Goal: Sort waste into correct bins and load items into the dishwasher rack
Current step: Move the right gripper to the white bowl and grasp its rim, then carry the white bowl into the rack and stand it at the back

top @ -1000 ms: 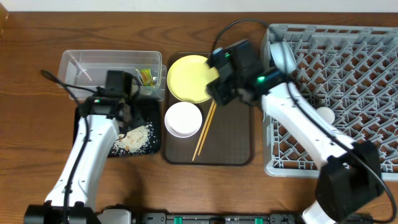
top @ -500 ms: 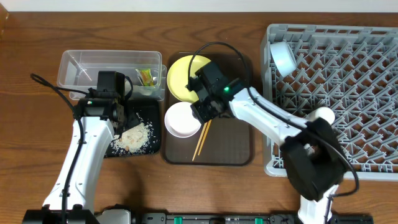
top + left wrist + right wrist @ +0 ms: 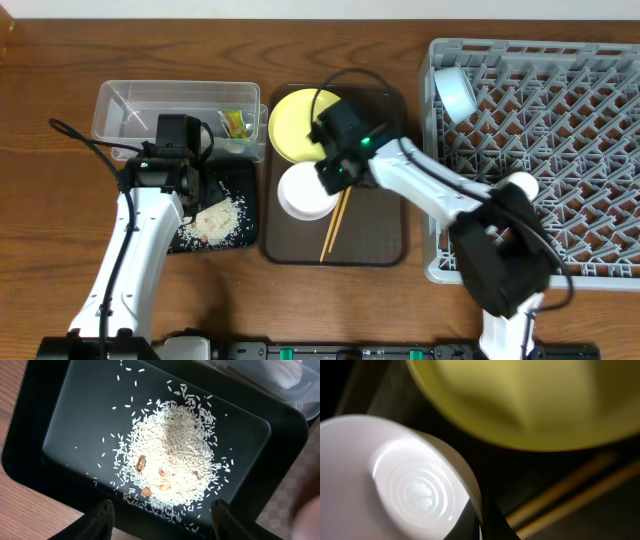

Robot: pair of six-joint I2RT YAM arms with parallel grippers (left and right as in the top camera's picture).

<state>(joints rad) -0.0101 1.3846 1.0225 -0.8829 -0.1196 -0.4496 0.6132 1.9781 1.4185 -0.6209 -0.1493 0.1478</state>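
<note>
My right gripper (image 3: 333, 176) is shut on the right rim of the white bowl (image 3: 303, 193), which sits on the brown tray (image 3: 380, 240). In the right wrist view the bowl's (image 3: 410, 485) thin rim is pinched between the dark fingers (image 3: 492, 522). The yellow plate (image 3: 298, 122) lies just behind it, and the chopsticks (image 3: 334, 226) lie to its right. My left gripper (image 3: 162, 520) hangs open over the black tray (image 3: 65, 405) of rice crumbs (image 3: 170, 455). The snack wrapper (image 3: 235, 122) lies in the clear box (image 3: 170, 100). The dishwasher rack (image 3: 560, 230) holds a light blue bowl (image 3: 458, 92) and a pale cup (image 3: 520, 185).
The clear box and the black tray (image 3: 240, 178) stand close together at the left, with the brown tray right beside them. The rack's wall (image 3: 432, 200) rises just right of the brown tray. A cable (image 3: 345, 80) loops over the yellow plate.
My right arm swung from the rack side down to the white bowl and closed on its rim. The bowl shifted slightly right, and the chopsticks moved a little. The left arm shifted slightly left, then held still.
</note>
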